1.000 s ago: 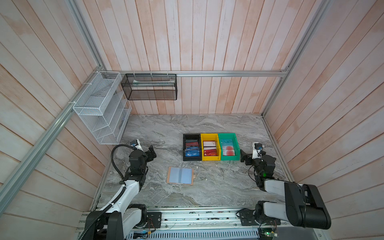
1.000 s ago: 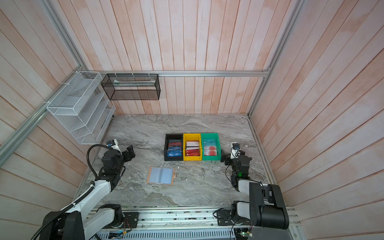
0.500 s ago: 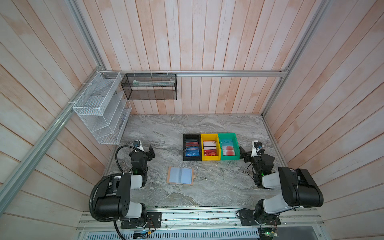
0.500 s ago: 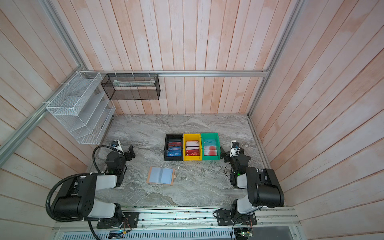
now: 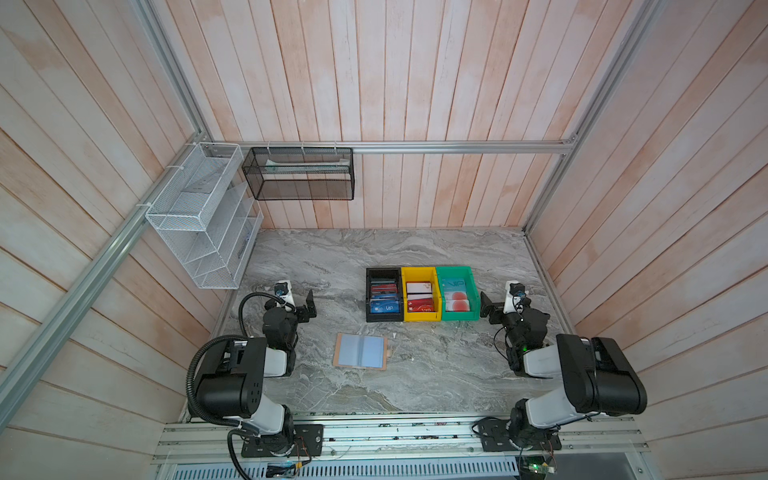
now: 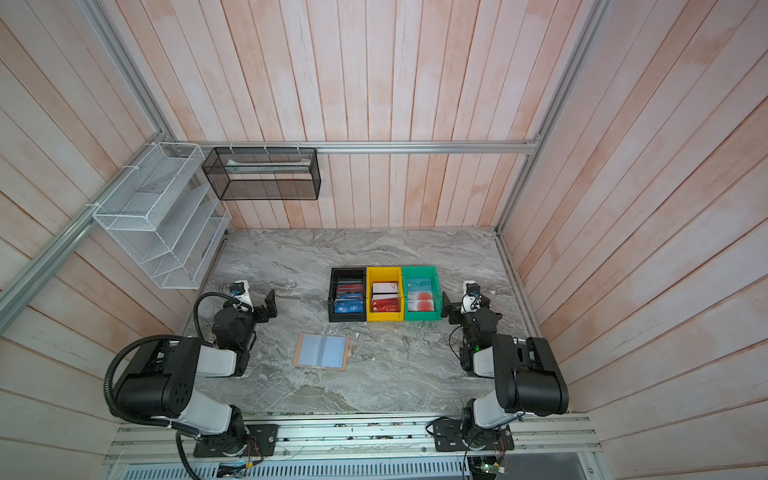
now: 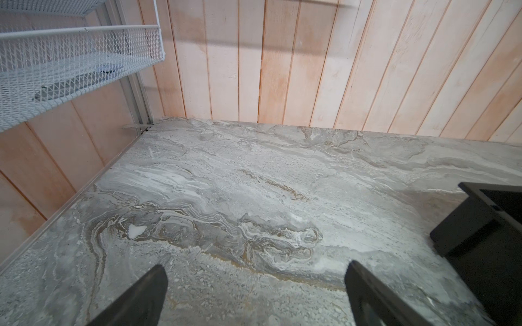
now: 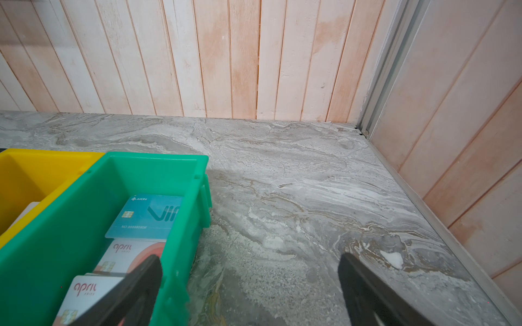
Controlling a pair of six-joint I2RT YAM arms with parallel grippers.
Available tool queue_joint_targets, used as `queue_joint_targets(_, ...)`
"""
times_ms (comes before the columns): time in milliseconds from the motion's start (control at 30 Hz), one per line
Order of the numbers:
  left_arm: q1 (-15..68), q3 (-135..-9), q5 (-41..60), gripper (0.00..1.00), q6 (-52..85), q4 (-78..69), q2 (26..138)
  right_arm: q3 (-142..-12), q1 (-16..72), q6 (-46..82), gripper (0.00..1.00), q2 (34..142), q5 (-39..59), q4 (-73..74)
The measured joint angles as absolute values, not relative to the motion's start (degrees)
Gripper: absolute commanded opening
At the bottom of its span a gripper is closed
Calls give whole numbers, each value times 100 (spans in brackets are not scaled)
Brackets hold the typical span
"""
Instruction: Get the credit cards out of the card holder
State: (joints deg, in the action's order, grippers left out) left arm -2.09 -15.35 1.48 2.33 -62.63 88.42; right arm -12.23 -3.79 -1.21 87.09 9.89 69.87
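Observation:
The card holder lies open and flat on the marble table, tan edges round plain bluish sleeves. Credit cards lie in three bins: blue and red ones, pale and red ones, and a teal VIP card with pale red-circle cards. My left gripper stands open over bare marble, left of the bins and apart from the holder. My right gripper is open beside the green bin's outer wall, nothing between its fingers.
The black bin, yellow bin and green bin stand side by side mid-table. A white wire rack and a black mesh basket hang on the walls. Wooden walls close in three sides.
Both arms have folded up, their elbows rising near the front rail. The grippers stay about where they were. The card holder and the bins have not moved.

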Motion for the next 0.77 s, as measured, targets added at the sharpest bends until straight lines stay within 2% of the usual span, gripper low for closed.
queue_joint_targets(767,-95,-1555,-115,100,209,-6257,8842,-1225,-379,-119,98,8709,967,6984)
